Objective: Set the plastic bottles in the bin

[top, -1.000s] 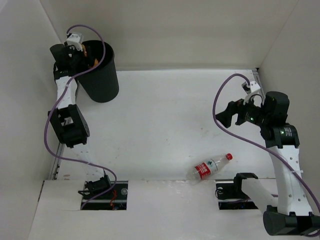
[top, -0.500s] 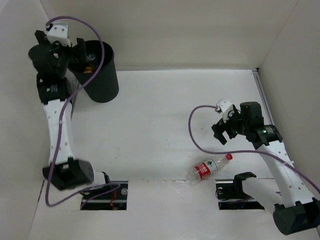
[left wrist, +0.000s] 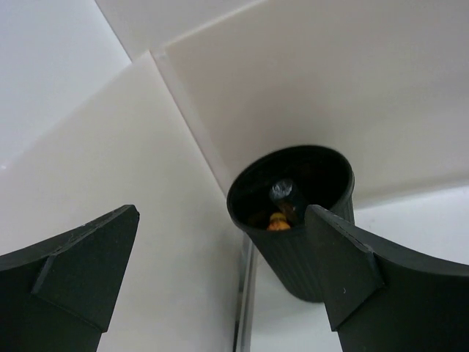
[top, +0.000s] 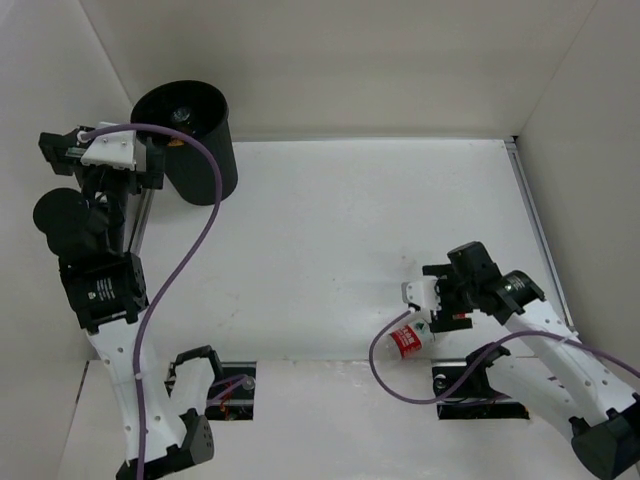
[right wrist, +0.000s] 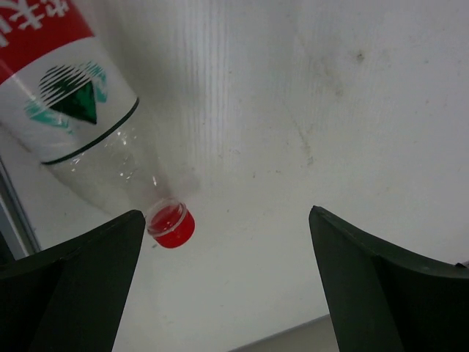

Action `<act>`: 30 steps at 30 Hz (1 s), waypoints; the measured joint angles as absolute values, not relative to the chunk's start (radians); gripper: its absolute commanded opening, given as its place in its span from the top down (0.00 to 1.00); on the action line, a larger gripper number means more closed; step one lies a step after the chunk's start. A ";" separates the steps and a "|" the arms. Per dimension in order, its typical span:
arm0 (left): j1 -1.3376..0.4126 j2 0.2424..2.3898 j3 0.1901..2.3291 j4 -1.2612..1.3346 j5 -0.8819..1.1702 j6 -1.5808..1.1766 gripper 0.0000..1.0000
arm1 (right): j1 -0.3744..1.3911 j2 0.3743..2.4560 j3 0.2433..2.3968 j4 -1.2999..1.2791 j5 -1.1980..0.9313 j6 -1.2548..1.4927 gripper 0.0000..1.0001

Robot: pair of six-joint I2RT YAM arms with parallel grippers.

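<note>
- Near the front edge of the surface (top: 330,220), the red-labelled bottle (top: 405,341) is seen lying on its side, alone out there.
- It is covered from above by the right gripper (top: 430,308). The fingers are spread wide, nothing is pinched, and no contact can be made out.
- In the right wrist view, the red cap (right wrist: 171,226) is framed between the fingers, close to one of them, with the labelled body off toward the corner.
- At the far left corner, the bin (top: 205,165) is stood upright. An orange bottle (left wrist: 277,221) and a clear one (left wrist: 281,189) can be glimpsed inside.
- The left gripper (left wrist: 220,220) is held to the side of the bin, fingers spread and empty.
- The step in hand is judged to be the approach for picking up the red-labelled bottle.
- Next, the gripper should be shifted from the neck toward the body, lowered, and the fingers closed across it.
- A long carry to the bin is then called for, since the two are well apart.
</note>
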State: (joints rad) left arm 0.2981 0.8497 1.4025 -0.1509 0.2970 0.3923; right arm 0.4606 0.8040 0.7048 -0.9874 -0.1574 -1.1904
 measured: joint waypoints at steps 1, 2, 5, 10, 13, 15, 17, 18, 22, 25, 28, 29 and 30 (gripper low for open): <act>0.301 0.858 1.402 -0.169 0.297 0.395 0.00 | 0.461 0.806 0.706 -1.012 -0.158 -1.224 0.00; 0.303 0.863 1.402 -0.181 0.297 0.397 0.00 | 0.462 0.809 0.706 -1.032 -0.158 -1.248 0.00; 0.307 0.890 1.402 -0.207 0.294 0.402 0.00 | 0.485 0.807 0.706 -1.091 -0.159 -1.300 0.00; 0.309 0.923 1.414 -0.232 0.288 0.404 0.00 | 0.589 0.743 0.662 -1.124 -0.163 -1.319 0.00; 0.309 0.937 1.436 -0.237 0.285 0.404 0.00 | 0.657 0.716 0.612 -1.121 -0.165 -1.298 0.00; 0.302 0.944 1.454 -0.236 0.281 0.403 0.00 | 0.702 0.714 0.578 -1.106 -0.164 -1.273 0.00; 0.289 0.945 1.466 -0.236 0.274 0.403 0.00 | 0.744 0.727 0.559 -1.084 -0.165 -1.237 0.00; 0.280 0.945 1.469 -0.236 0.271 0.403 0.00 | 0.761 0.738 0.554 -1.075 -0.165 -1.218 0.00; 0.260 0.943 1.475 -0.241 0.268 0.403 0.00 | 0.787 0.791 0.534 -1.000 -0.163 -1.168 0.10; 0.254 0.938 1.475 -0.259 0.268 0.403 0.00 | 0.788 0.841 0.524 -0.940 -0.154 -1.141 0.23; 0.248 0.934 1.478 -0.278 0.267 0.403 0.00 | 0.789 0.900 0.524 -0.883 -0.144 -1.110 0.44; 0.245 0.934 1.478 -0.282 0.266 0.403 0.00 | 0.792 0.918 0.530 -0.873 -0.140 -1.100 0.55; 0.239 0.934 1.478 -0.287 0.264 0.403 0.00 | 0.794 0.933 0.538 -0.857 -0.135 -1.088 0.66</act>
